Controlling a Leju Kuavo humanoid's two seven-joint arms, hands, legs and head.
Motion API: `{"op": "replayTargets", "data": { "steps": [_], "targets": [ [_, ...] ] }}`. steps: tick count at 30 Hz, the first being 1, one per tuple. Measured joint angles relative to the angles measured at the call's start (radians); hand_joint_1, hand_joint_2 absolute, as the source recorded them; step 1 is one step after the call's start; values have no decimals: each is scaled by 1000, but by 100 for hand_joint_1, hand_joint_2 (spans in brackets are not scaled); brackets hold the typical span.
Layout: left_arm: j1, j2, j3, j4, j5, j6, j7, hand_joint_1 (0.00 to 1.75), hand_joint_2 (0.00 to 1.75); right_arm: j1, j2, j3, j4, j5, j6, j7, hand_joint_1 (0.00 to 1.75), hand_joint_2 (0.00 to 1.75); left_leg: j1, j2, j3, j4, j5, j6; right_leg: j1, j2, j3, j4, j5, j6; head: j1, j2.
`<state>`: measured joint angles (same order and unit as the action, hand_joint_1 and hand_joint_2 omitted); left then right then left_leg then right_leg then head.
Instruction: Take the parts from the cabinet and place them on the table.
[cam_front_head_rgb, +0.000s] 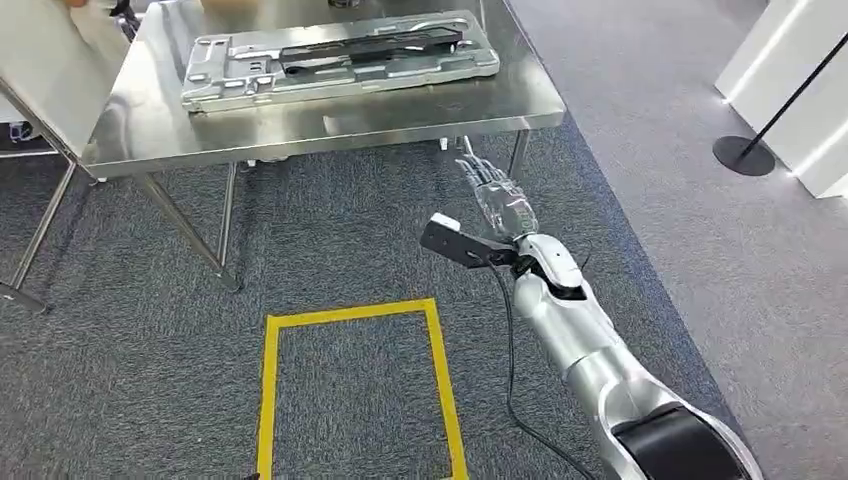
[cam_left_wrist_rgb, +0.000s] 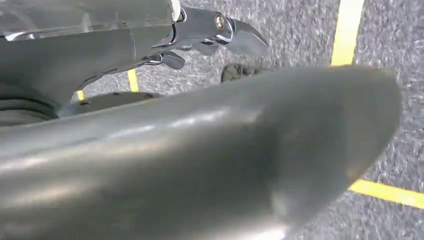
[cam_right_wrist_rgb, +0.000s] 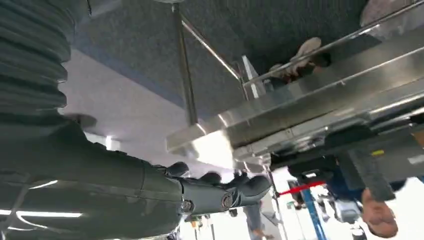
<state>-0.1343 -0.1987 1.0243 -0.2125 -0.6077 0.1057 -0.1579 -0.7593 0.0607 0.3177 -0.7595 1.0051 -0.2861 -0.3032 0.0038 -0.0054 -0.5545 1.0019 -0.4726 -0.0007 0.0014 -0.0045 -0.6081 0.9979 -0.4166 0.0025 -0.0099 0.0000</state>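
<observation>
Yellow tape square (cam_front_head_rgb: 355, 385) on carpet; stanchion base (cam_front_head_rgb: 743, 155) right.

A stainless steel desk (cam_front_head_rgb: 300, 125) with thin metal legs stands on grey carpeted floor (cam_front_head_rgb: 330, 250). Its shiny top reflects the light. On it lies a long, flat grey metal part (cam_front_head_rgb: 335, 58), set lengthwise and slightly angled across the surface, reaching most of the way from one side to the other. A narrow black part (cam_front_head_rgb: 370, 46) rests on top of the grey one, running along its length. On the carpet in front of the desk, yellow tape (cam_front_head_rgb: 355, 315) marks out a rectangle. The desk's top (cam_right_wrist_rgb: 280, 115) appears upside down in the right wrist view.
</observation>
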Motion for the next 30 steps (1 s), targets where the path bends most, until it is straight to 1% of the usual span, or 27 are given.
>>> {"op": "replayTargets", "data": {
  "steps": [2, 3, 4, 5, 6, 7, 8, 9, 10, 12, 13, 14, 16, 17, 18, 19, 20, 21, 22, 23, 24, 25, 26, 27, 28, 29, 30],
  "targets": [
    [1, 1, 2, 0, 3, -3, -9, 0, 0, 25, 0, -28, 39, -28, -19, -31, 0, 175, -1, -1, -2, -3, 8, 13, -2, -1, 2, -7, 8, 12, 0, 0],
    [2, 0, 3, 0, 5, -6, -16, 0, 0, 39, 0, -46, 60, -43, -29, -50, 0, 175, 11, 1, 0, -17, 20, 21, -2, 0, -2, -2, 2, 17, 2, 0],
    [2, 1, 3, 0, 6, -8, -23, 0, 0, 53, 0, -65, 82, -59, -37, -64, 0, 175, 9, 2, -2, -21, 25, 27, -3, 3, -13, 23, -25, 22, 3, 0],
    [1, 1, 3, 0, 8, -10, -31, 0, 0, 65, 0, -85, 108, -80, -39, -76, 0, 175, 9, 3, -6, -21, 28, 32, -6, 4, -42, 87, -70, 26, 5, 0],
    [1, 1, 4, 0, 8, -11, -39, 0, 0, 81, -2, -105, 137, -98, -38, -86, 0, 175, 8, 4, -11, -21, 30, 33, -8, 4, -79, 174, -114, 30, 5, 0],
    [2, 1, 4, 0, 8, -13, -44, 0, 0, 104, -4, -124, 162, -119, -36, -93, 0, 175, 8, 4, -16, -20, 32, 33, -10, 4, -114, 259, -150, 34, 5, 0],
    [3, 2, 5, 0, 8, -14, -49, 0, 0, 127, -5, -146, 189, -143, -29, -101, 0, 175, 8, 4, -20, -19, 35, 33, -13, 4, -135, 311, -165, 37, 5, 0],
    [5, 2, 5, 0, 8, -15, -53, 0, 0, 150, -5, -165, 213, -166, -22, -109, 0, 175, 8, 2, -24, -17, 36, 33, -15, 4, -131, 311, -157, 38, 5, 0],
    [7, 2, 6, 0, 8, -16, -56, 0, 0, 172, -6, -190, 238, -192, -12, -111, 0, 175, 8, 1, -27, -13, 36, 32, -18, 4, -101, 264, -129, 38, 5, 0],
    [8, 2, 8, 0, 8, -21, -60, 0, 0, 210, -6, -235, 280, -244, 7, -107, 0, 175, 8, 0, -30, -6, 34, 26, -22, 2, 12, 64, -50, 35, 5, 0],
    [7, 2, 8, 0, 7, -22, -60, 0, 0, 228, -7, -256, 297, -269, 15, -100, 0, 175, 7, 1, -30, -3, 33, 21, -21, 0, 45, -5, -53, 30, 5, 0],
    [6, 2, 9, 0, 5, -22, -60, 0, 0, 249, -6, -282, 317, -297, 30, -87, 0, 175, 2, 0, -30, -1, 32, 13, -13, 1, 46, -6, -46, 26, 3, 0],
    [5, 3, 9, 0, -1, -20, -60, 0, 0, 308, -6, -335, 355, -343, 63, -56, 0, 175, 5, -1, -28, -4, 33, 3, -9, 3, 46, -2, -47, 17, 4, 0],
    [6, 3, 9, 0, -3, -20, -60, 0, 0, 341, -7, -364, 372, -359, 74, -48, 0, 175, 6, -1, -27, -8, 35, -3, -8, 2, 46, -4, -46, 9, 5, 0],
    [7, 4, 9, 0, -3, -20, -60, 0, 0, 365, -7, -386, 382, -367, 75, -47, 0, 175, 5, -1, -30, -4, 30, -11, -17, 0, 47, -13, -38, -2, 5, 0],
    [8, 4, 9, 0, -3, -20, -60, 0, 0, 382, -6, -400, 390, -369, 75, -47, 0, 175, 9, 0, -35, 16, 8, -15, -16, 0, 47, -16, -35, -8, 4, 0],
    [8, 4, 9, 0, -3, -20, -60, 0, 0, 394, -5, -410, 399, -370, 78, -46, 0, 175, 9, 0, -57, 70, -33, -17, -16, 1, 44, -15, -34, -14, 0, 0],
    [7, 4, 9, 0, -3, -20, -60, 0, 0, 405, -5, -417, 406, -374, 84, -40, 0, 175, 9, 0, -90, 150, -78, -20, -15, 3, 42, -15, -33, -15, 0, 0],
    [7, 4, 9, 0, -4, -18, -60, 0, 0, 415, -5, -431, 416, -387, 104, -25, 0, 175, 9, 0, -130, 245, -121, -23, -13, 3, 41, -15, -32, -16, 1, 0],
    [8, 4, 9, 0, -6, -16, -60, 0, 0, 425, -5, -448, 425, -407, 126, -4, 0, 175, 9, 0, -157, 312, -144, -24, -11, 3, 40, -14, -32, -16, 0, 0],
    [9, 4, 9, 0, -6, -14, -60, 0, 0, 436, -4, -467, 434, -429, 146, 14, 0, 175, 9, 0, -161, 327, -139, -23, -10, 2, 40, -13, -32, -16, 1, 0],
    [10, 5, 9, 0, -7, -13, -60, 0, 0, 448, -3, -487, 443, -450, 161, 31, 0, 175, 9, 0, -139, 289, -113, -20, -10, 2, 40, -12, -33, -16, 0, 0],
    [11, 6, 9, 0, -8, -10, -60, 0, 0, 460, -2, -508, 451, -475, 177, 52, 0, 175, 8, 0, -97, 214, -74, -16, -9, 2, 40, -10, -33, -15, 0, 0],
    [11, 6, 9, 0, -9, -8, -60, 0, 0, 473, 2, -537, 460, -510, 198, 83, 0, 175, 8, 0, -41, 109, -30, -9, -7, 3, 41, -9, -33, -15, 0, 0],
    [10, 8, 9, 0, -10, -5, -60, 0, 0, 487, 7, -567, 470, -544, 219, 117, 0, 175, 6, 0, 10, 17, -2, 1, -7, 3, 42, -8, -34, -13, 0, 0],
    [9, 11, 9, 0, -10, -2, -60, 0, 0, 503, 13, -599, 480, -574, 237, 155, 0, 175, 0, 1, 21, -8, -13, 1, 0, 3, 40, -4, -35, -8, 2, 0],
    [9, 11, 9, 0, -11, -2, -58, 0, 0, 519, 14, -628, 489, -595, 252, 194, 0, 175, -1, 0, 19, -9, -9, 2, -3, 3, 39, -4, -35, -2, 1, 0]
  ]
}}
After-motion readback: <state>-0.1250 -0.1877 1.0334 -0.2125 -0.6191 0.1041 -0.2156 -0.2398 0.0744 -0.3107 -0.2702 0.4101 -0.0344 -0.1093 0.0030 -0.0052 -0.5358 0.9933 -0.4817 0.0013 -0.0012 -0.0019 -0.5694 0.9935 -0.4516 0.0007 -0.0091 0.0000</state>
